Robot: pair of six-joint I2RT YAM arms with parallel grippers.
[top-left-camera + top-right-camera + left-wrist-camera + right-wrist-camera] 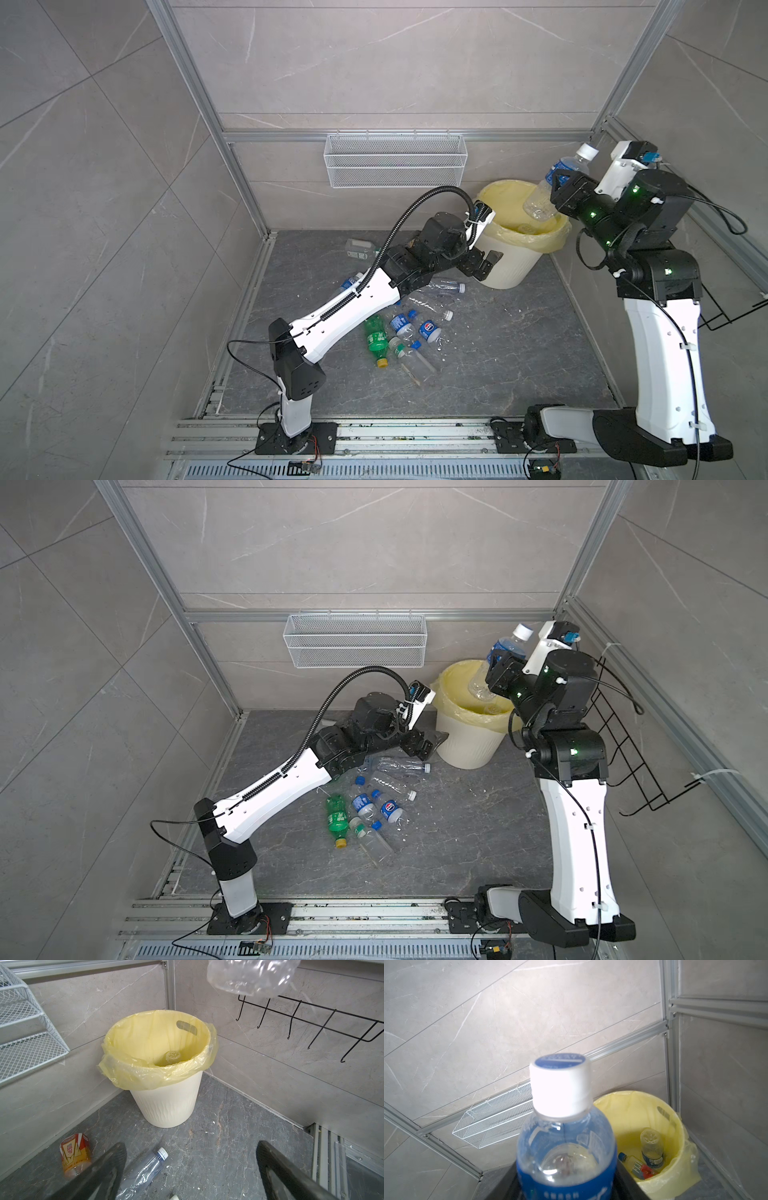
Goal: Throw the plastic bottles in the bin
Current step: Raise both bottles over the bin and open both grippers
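My right gripper (560, 186) (566, 1190) is shut on a clear plastic bottle (547, 189) (496, 656) (562, 1142) with a blue label and white cap. It holds the bottle tilted, base over the bin's mouth; that base also shows in the left wrist view (249, 974). The bin (511, 266) (465, 746) (166, 1105) (633, 1109) is cream, ribbed and lined with a yellow bag, and bottles (652, 1151) lie inside. My left gripper (486, 266) (190, 1147) hangs open and empty, high above the floor beside the bin. Several bottles (399, 328) (365, 808) lie on the floor, one of them green (376, 338).
An orange-labelled bottle (74, 1155) and a clear one (143, 1169) lie below the left fingers. Another bottle (359, 248) lies at the back wall. A white mesh basket (395, 160) hangs on the back wall, and a black wire rack (739, 307) on the right wall.
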